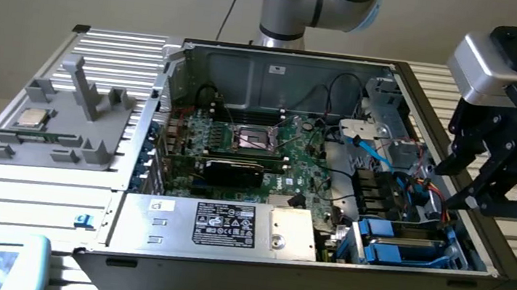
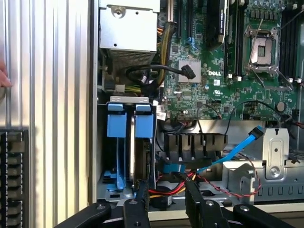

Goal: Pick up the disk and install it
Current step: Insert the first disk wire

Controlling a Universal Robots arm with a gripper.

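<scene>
Holder (image 1: pixel 76 124) with CPU chip (image 1: pixel 31 117) on it lies at the exterior view's left of the case (image 1: pixel 224 273); inside, motherboard (image 1: pixel 305 168) mid, power supply box (image 1: pixel 229 226) along near wall, disk (image 1: pixel 401 243) in near corner bay at the exterior view's right, gripper (image 1: pixel 458 186) above that side.

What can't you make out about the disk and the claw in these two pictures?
Label of the disk: wrist view, it stands edge-on in its bay, face turned away.
One end of the disk: wrist view, covered by a claw finger.
Outer side of the claw: exterior view, cut off by the picture's right edge.
Text on the power supply label: exterior view, too small.
</scene>
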